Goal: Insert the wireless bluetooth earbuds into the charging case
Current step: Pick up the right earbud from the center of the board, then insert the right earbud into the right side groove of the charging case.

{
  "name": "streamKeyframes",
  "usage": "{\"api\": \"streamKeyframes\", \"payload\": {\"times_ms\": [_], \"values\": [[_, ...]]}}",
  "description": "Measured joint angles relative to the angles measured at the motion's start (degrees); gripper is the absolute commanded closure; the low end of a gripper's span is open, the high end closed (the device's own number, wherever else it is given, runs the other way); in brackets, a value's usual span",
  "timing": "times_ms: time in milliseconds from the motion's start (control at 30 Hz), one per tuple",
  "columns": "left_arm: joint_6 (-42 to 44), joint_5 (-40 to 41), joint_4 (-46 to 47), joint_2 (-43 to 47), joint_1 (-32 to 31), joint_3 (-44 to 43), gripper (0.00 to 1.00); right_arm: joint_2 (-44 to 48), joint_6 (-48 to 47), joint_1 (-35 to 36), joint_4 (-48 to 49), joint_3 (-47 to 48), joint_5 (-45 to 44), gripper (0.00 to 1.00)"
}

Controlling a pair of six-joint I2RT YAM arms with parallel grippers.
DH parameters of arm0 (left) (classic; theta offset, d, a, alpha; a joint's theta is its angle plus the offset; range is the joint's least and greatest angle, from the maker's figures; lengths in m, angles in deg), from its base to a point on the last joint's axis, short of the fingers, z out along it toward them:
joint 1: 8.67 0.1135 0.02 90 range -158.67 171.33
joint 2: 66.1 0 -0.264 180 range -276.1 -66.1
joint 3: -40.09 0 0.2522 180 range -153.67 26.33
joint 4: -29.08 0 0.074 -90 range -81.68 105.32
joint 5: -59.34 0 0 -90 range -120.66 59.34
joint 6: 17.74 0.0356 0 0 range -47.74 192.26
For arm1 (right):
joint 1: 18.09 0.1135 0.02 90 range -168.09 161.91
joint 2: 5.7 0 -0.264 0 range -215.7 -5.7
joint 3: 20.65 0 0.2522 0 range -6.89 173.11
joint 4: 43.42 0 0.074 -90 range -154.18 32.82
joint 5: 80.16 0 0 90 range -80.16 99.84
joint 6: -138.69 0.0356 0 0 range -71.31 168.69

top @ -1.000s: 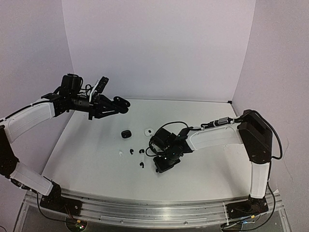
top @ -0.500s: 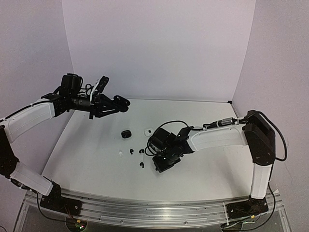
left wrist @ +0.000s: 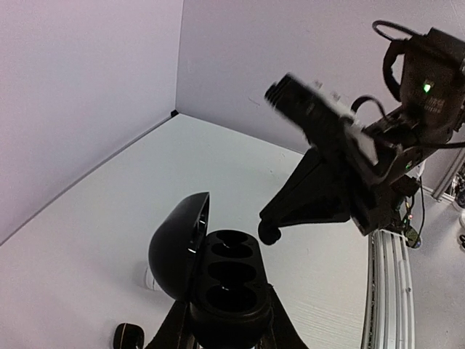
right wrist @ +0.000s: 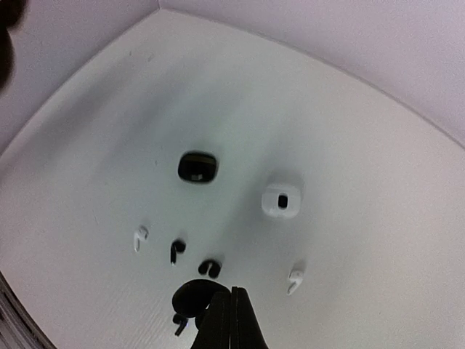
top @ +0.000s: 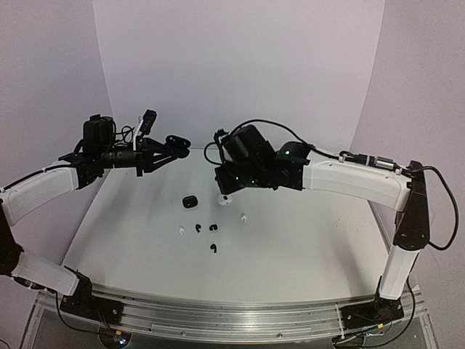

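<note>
The left end effector (left wrist: 227,333) was raised well above the surface (top: 305,240), its fingers clamped on either side of an open black charging case (left wrist: 229,280). In the left wrist view that case sat at the bottom centre, with its lid swung up to the left and its dark wells facing upward. In the overhead view the pair hung in the upper left of the frame.

The right end effector (right wrist: 231,316) hovered near the centre of the overhead view, above a white case (right wrist: 281,201) that had a dark spot at its middle. Its jaws were pressed together. A dark rounded lump (right wrist: 196,294) sat at their tip, apparently a black earbud, though it was too blurred to be sure. In the left wrist view this tip appeared just up and right of the open case, apart from it.

A second black case (right wrist: 197,166) lay on the surface left of the white case. Lower in the right wrist view the loose buds were scattered:
- the left white earbud (right wrist: 139,236)
- the first black earbud (right wrist: 176,249), near the left white one
- the second black earbud (right wrist: 209,267)
- the right white earbud (right wrist: 294,278), apart at lower right
- the third black earbud (right wrist: 179,323), at the bottom edge, partly hidden by the lump
</note>
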Motion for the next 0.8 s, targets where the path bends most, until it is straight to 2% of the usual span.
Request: {"api": "streamKeyframes", "payload": {"times_ms": [200, 500, 800], "values": [[-3.86, 2.13, 7.63, 2.34, 0.0, 2.0, 1.0, 3.61, -10.32, 0.7, 9.6, 5.35, -3.87, 1.0], [-6.09, 0.73, 18.88, 3.46, 0.0, 6.67, 1.0, 3.82, -24.65, 3.46, 28.37, 6.17, -1.81, 1.0], [-8.18, -0.87, 24.09, 3.32, -0.01, 6.74, 1.0, 0.6, -32.47, 4.2, 34.25, 7.64, 0.7, 1.0]]}}
